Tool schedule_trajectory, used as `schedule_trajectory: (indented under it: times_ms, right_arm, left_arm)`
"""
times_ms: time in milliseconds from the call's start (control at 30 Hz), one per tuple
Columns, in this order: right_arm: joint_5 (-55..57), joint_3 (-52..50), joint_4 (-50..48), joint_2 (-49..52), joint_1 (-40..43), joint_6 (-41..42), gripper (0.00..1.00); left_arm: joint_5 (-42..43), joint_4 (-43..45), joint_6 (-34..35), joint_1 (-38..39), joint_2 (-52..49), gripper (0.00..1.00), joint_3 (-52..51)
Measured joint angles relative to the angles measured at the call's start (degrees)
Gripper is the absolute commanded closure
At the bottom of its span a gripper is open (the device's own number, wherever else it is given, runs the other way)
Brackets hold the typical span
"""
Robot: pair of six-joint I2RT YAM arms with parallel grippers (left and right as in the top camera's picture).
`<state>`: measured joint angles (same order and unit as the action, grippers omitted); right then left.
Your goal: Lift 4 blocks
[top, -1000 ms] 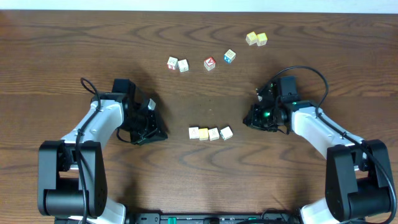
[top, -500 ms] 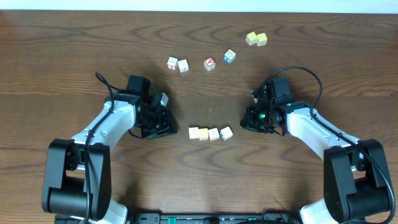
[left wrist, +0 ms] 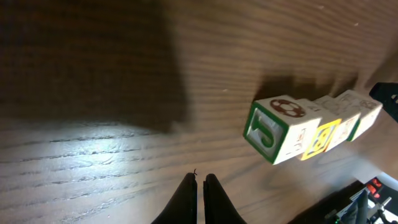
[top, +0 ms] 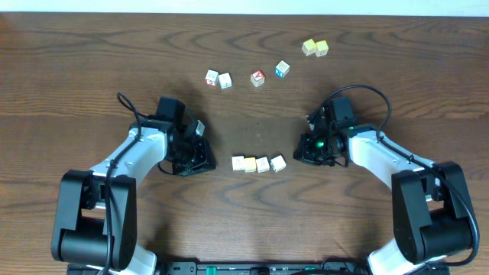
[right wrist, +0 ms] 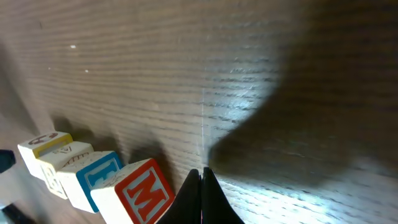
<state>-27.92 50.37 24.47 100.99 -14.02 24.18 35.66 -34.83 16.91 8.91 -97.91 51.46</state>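
Four blocks [top: 257,163] sit in a loose row on the table [top: 92,53], with small gaps. The row lies between our two grippers. One end is just ahead of the left gripper [top: 202,162] and the other is just ahead of the right gripper [top: 302,153]. Neither touches a block yet.

Both pairs of jaws are pressed together with nothing in them. In the wrist views each pair of fingertips comes to a single narrow blade low over the wood. We judge that this is the point of the posture: closed fingers can act as pushers, one at each end. Squeezing inward could then clamp the row and carry all four up as one bar. At the right gripper's end the last block looks turned a little. Pressure there needs to land square, or the row may buckle.

Room is good. The wood on the arm-base side of the row is bare, and the gaps ahead of both tips are free. Beyond the row, other cubes [top: 257,77] lie well apart, outside the squeeze line.
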Motion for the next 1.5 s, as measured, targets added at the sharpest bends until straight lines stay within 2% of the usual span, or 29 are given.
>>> schedule_trajectory:
  times_ms: [1000,1500]
  right_arm:
    - [-3.0,0.0,-0.7,0.0,-6.1,5.1,0.99]
    - [-4.3,0.0,-3.5,0.0,-6.1,6.4,0.99]
  left_arm:
    - [0.0,1.4,0.0,0.2,0.0,0.92,-0.2]
    - [-1.7,3.7,0.8,5.5,0.0,0.92,-0.2]
